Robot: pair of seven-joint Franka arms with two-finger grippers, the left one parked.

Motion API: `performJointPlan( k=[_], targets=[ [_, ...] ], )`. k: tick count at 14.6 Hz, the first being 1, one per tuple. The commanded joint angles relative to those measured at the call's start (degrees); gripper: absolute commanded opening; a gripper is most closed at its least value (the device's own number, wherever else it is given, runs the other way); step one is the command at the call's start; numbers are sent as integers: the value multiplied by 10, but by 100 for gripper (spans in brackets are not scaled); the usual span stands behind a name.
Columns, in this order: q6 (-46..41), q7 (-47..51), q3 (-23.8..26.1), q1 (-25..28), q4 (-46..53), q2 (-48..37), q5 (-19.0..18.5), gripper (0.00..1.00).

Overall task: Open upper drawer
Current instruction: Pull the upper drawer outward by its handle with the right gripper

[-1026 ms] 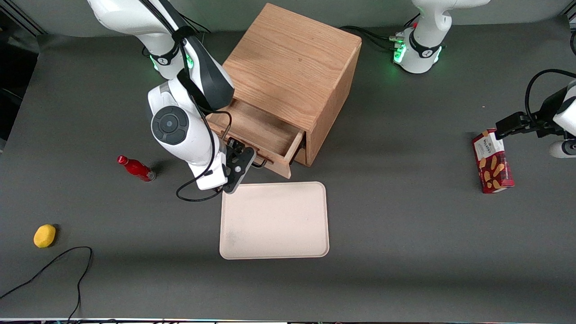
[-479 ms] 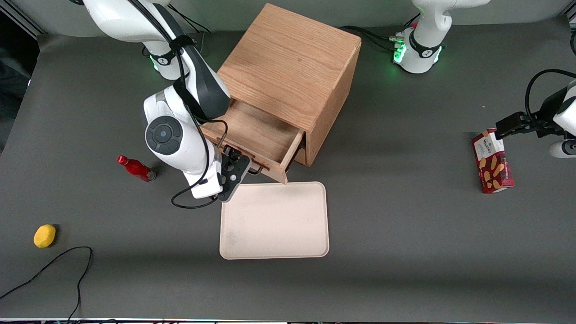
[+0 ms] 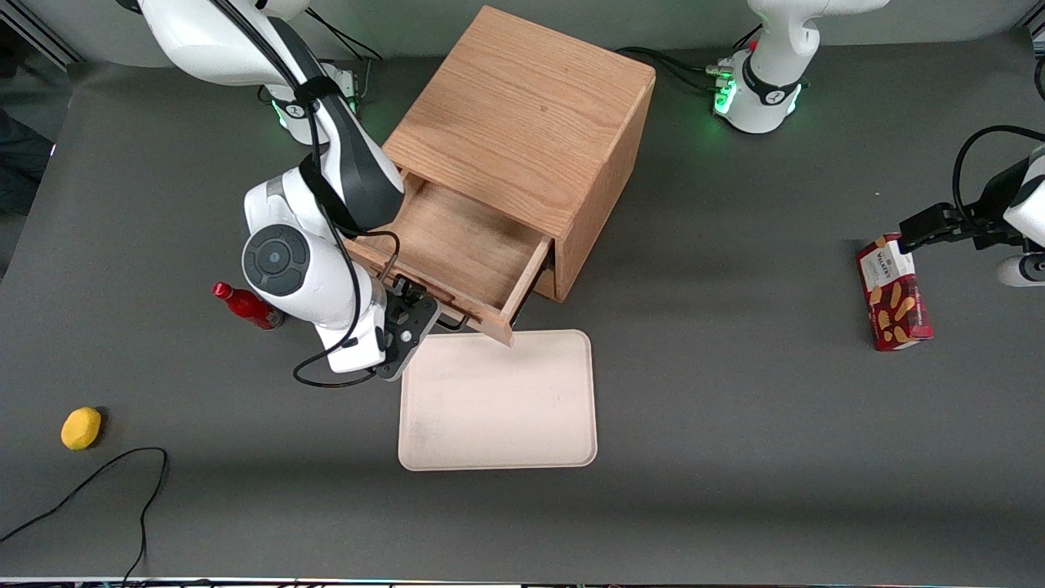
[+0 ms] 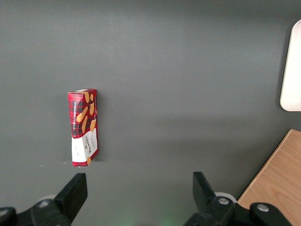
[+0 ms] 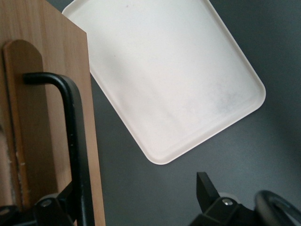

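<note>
Already your upper drawer [image 3: 457,253] stands well out of the cabinet [image 3: 522,122], its front over the tray [image 3: 498,400], and the gripper [image 3: 420,314] has the black handle [image 5: 75,132] between spread, unclenched fingers, so little seems left.

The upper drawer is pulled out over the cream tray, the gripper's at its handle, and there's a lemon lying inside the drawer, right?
Not quite. The front view shows the upper drawer empty; the lemon lies on the table toward the working arm's end. The gripper is at the handle, and the drawer's corner overhangs the tray.
</note>
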Motion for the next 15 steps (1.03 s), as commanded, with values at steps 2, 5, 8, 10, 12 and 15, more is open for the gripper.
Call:
performJointPlan(
  k=[2, 5, 8, 10, 12, 15],
  targets=[
    [-17, -1, 2, -6, 43, 21, -1, 100],
    [-22, -4, 3, -6, 53, 22, -3, 100],
    [-47, -8, 3, -6, 80, 38, -4, 100],
    [-48, -8, 2, -7, 92, 42, -2, 100],
    [-48, -8, 2, -15, 92, 46, -3, 100],
    [-47, -11, 3, -23, 93, 50, -6, 100]
  ],
)
